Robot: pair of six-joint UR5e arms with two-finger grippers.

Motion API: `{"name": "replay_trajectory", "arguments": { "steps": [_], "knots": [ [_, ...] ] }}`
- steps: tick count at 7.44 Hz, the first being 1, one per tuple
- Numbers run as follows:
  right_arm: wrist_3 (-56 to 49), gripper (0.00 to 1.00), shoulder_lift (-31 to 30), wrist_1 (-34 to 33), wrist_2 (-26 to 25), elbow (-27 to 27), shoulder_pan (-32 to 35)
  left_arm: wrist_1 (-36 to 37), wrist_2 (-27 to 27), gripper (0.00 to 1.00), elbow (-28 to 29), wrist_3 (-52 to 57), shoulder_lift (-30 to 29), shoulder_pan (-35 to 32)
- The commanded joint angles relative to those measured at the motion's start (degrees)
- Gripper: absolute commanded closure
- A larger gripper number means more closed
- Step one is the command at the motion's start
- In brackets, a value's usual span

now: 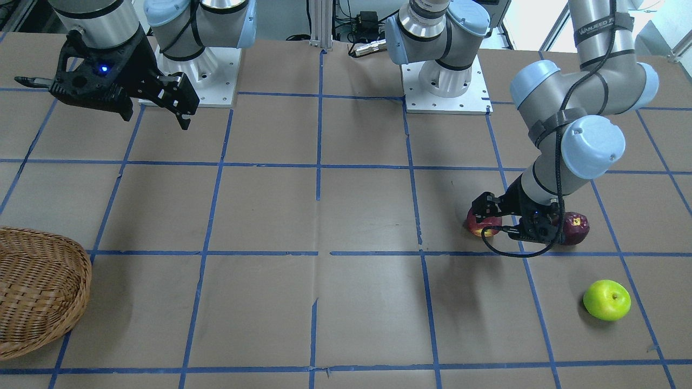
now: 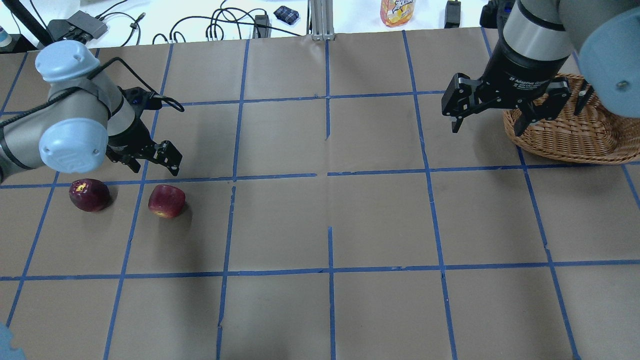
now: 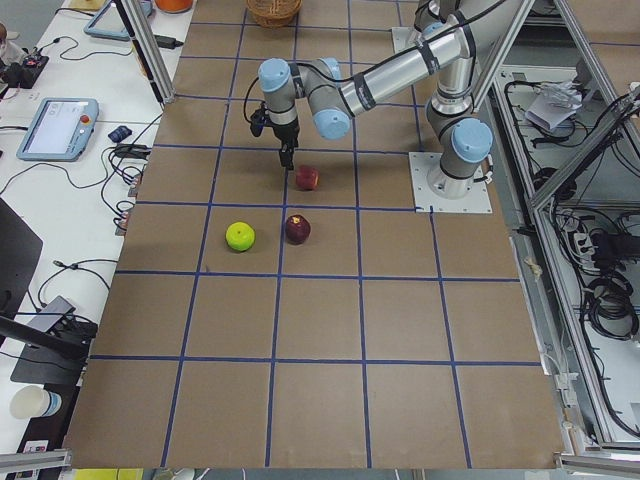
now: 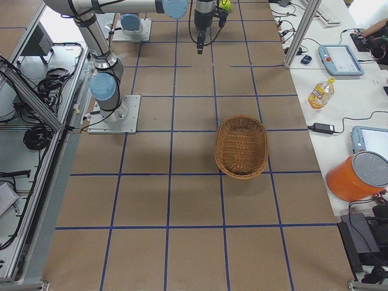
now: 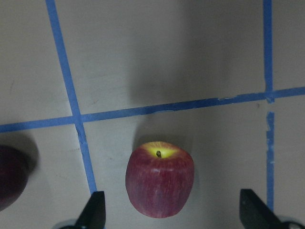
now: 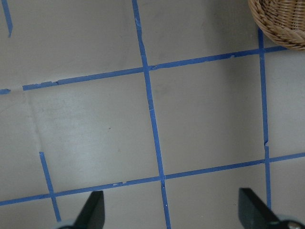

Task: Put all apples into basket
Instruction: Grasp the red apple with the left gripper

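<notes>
The red apple (image 1: pixel 483 226) with a yellow patch lies on the table's left side (image 2: pixel 166 200). My left gripper (image 2: pixel 150 157) hangs open just above it; in the left wrist view the apple (image 5: pixel 159 179) sits between the two spread fingertips (image 5: pixel 94 212). The dark maroon apple (image 2: pixel 89 194) lies beside it (image 1: pixel 576 227). The lime green apple (image 1: pixel 606 300) lies farther out and is out of the overhead view. The wicker basket (image 2: pixel 565 130) stands far right (image 1: pixel 32 292). My right gripper (image 2: pixel 486 129) is open, empty, high up beside the basket.
Blue tape lines grid the brown table. Both arm bases (image 1: pixel 446 81) stand at the robot's edge. A drink bottle (image 2: pixel 397 10) and cables lie beyond the far edge. The basket's rim (image 6: pixel 281 19) shows in the right wrist view's corner.
</notes>
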Motion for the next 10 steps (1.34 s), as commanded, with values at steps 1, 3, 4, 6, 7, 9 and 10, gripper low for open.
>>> {"name": "replay_trajectory", "arguments": {
  "steps": [1, 3, 4, 6, 7, 9, 10],
  "knots": [
    [0.0, 0.0, 0.0, 0.01, 0.09, 0.07, 0.0, 6.47, 0.07, 0.0, -3.94, 1.25, -2.05, 0.15],
    [0.0, 0.0, 0.0, 0.01, 0.17, 0.16, 0.0, 6.47, 0.16, 0.0, -6.13, 1.26, -2.5, 0.15],
    [0.0, 0.0, -0.09, 0.01, 0.0, 0.25, 0.0, 6.47, 0.25, 0.0, -6.93, 1.43, -2.5, 0.24],
    [-0.09, 0.0, -0.44, -0.25, 0.17, 0.34, 0.0, 6.38, 0.25, 0.0, -7.54, 2.14, -2.67, 2.07],
    [0.0, 0.0, -0.44, -0.25, 0.09, 0.34, 0.09, 6.47, 0.25, 0.0, -9.2, 2.14, -2.68, 2.34],
    [0.0, 0.0, -0.44, -0.25, 0.0, 0.42, 0.0, 7.6, 0.25, 0.27, -8.96, 1.79, -2.15, 2.26],
    [0.0, 0.0, -0.44, -0.25, 0.09, 0.43, 0.0, 7.52, 0.34, 0.47, -8.69, 1.44, -1.71, 2.26]
  ]
}}
